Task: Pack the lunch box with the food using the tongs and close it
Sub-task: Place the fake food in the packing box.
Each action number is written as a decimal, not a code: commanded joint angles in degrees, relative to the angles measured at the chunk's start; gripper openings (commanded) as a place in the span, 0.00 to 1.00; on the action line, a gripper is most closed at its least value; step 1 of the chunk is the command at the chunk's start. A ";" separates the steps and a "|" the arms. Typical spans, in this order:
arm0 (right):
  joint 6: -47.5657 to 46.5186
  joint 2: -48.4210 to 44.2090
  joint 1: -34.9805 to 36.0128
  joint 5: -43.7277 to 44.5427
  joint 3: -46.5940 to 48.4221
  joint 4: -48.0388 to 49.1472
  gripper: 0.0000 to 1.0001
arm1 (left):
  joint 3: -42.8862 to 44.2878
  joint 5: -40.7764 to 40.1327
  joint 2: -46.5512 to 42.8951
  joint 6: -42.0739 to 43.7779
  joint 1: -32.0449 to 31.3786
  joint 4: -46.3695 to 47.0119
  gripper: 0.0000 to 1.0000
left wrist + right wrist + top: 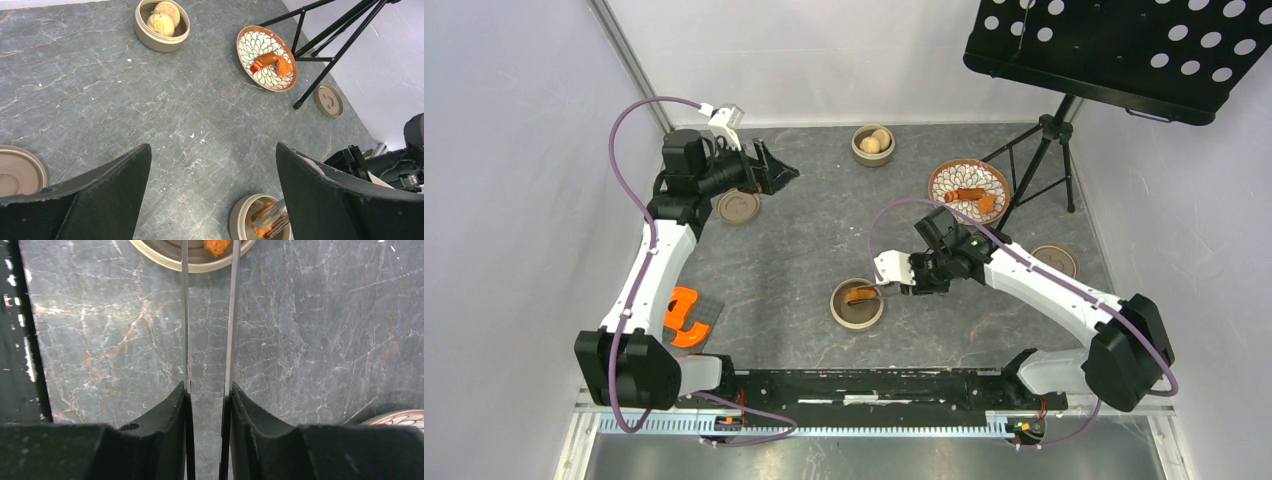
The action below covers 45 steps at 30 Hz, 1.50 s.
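**Tongs over near bowl**

Gripping tongs (232, 315) in right claw (207, 390), with tips inside near bowl (857, 324) over orange crumbed chunks (260, 231). Holding nothing in left claw (214, 147), spread wide above desk (100, 100). Noted buns (161, 22) in far bowl (150, 36), more chunks on patterned plate (252, 47).

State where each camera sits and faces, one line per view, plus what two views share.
Top external: above and behind the bases, looking down at the table; both arms show, left gripper and right gripper.
Left wrist: on the left arm, looking across toward the plate; its open fingers frame the view.
Right wrist: on the right arm, looking down along the tongs clamped between its fingers.
Shared: both wrist views show the near bowl with orange food.
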 commanded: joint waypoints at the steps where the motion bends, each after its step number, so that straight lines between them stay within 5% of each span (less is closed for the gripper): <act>1: 1.53 0.34 0.77 4.75 -0.86 6.50 0.03 | 0.19 -0.49 -1.29 2.73 0.10 0.82 1.00; 10: 1.62 1.72 1.40 8.81 -1.17 10.71 0.11 | 0.43 -0.32 -0.33 3.17 0.07 1.04 1.00; 19: 0.43 1.82 1.66 9.49 -0.86 11.07 0.34 | 0.89 -0.07 0.66 3.08 0.11 1.46 1.00; 25: -0.44 1.51 1.67 9.25 -1.08 10.59 0.40 | 0.98 0.03 1.01 2.91 0.12 1.59 1.00; 45: -1.77 -0.43 1.69 7.72 0.00 10.28 0.48 | 1.25 0.39 1.72 1.85 0.10 2.31 1.00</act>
